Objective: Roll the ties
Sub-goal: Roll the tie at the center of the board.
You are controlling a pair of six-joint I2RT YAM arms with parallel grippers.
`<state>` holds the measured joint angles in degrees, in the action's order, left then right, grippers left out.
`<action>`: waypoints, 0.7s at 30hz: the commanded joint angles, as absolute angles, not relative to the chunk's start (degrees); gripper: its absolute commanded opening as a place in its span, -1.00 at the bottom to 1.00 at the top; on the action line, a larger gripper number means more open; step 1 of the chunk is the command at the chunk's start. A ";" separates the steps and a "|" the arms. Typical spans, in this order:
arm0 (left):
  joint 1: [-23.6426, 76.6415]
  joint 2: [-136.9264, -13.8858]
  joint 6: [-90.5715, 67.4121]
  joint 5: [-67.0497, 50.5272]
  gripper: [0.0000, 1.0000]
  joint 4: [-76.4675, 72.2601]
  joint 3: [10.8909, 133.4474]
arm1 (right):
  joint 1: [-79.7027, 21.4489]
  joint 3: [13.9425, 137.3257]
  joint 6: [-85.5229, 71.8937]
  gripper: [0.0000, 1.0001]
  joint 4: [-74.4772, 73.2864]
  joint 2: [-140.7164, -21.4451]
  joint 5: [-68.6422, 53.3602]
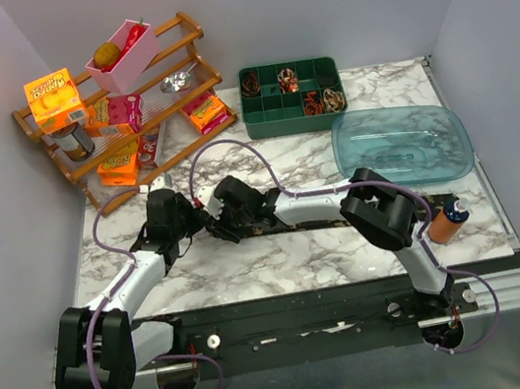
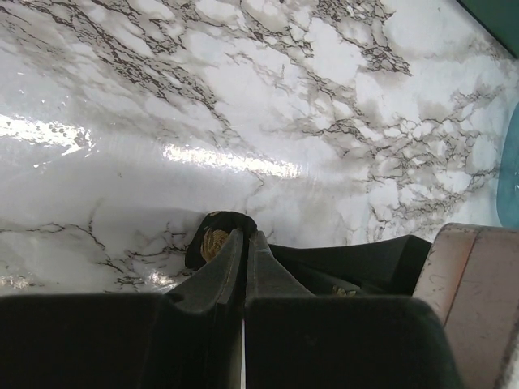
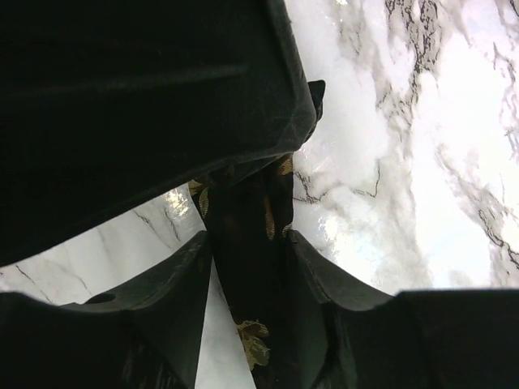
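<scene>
A long dark tie with a small gold pattern lies flat on the marble, running right from where both grippers meet. My left gripper is shut on its curled left end. The left wrist view shows the fingers pinched together with the gold-patterned fold of the tie at their tips. My right gripper sits just to the right. In the right wrist view its jaws stand apart on either side of the tie, with the fingertips at its edges. Small coiled ties sit in the green tray.
A clear blue lid lies at the right and an orange bottle stands beside the right arm. A wooden rack with boxes, a can and a pink bin stands at the back left. Grey walls enclose the table.
</scene>
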<state>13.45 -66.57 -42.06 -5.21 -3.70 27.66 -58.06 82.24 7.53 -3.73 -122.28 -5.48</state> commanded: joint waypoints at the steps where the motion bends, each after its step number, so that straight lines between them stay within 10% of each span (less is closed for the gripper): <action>1: 13.62 -66.27 -42.19 -7.73 -1.00 -6.33 27.78 | -58.45 81.74 7.82 -0.06 -7.91 -126.56 -2.55; 21: 16.26 -64.60 -41.66 -11.78 -1.00 -15.82 21.45 | -58.27 85.17 0.79 -0.38 -7.65 -127.00 -0.62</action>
